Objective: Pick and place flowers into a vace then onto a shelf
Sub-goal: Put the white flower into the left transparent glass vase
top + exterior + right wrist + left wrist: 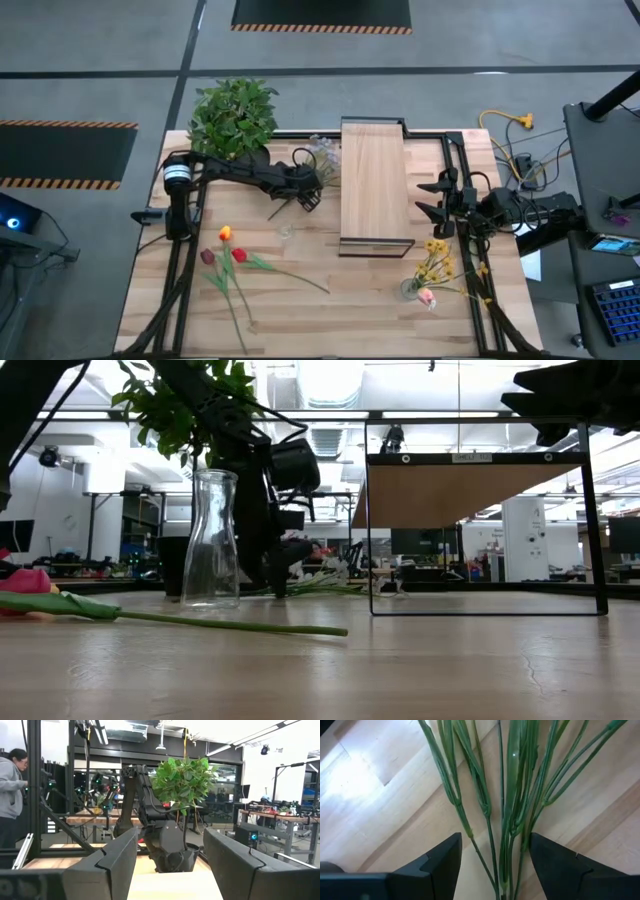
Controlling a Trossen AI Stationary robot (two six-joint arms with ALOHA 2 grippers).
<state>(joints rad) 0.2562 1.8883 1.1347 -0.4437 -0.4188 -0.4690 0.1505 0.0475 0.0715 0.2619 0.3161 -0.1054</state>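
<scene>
While the left gripper hangs with fingers spread either side of the sprig stems, those stems run lengthwise straight ahead between the pads, unpinched. Farther off, the right gripper waits open beside the shelf.

Four cams. High view: overhead, looking straight down on the whole table, far off. Low view: at tabletop height, facing level across the wood into the room, v. close to the glass vase. Left wrist view: aimed down at the tabletop, close up on green stems. Right wrist view: level, facing across the table twd the potted plant and left arm. High, low & right wrist views share plant and left arm; high & low share the shelf.
</scene>
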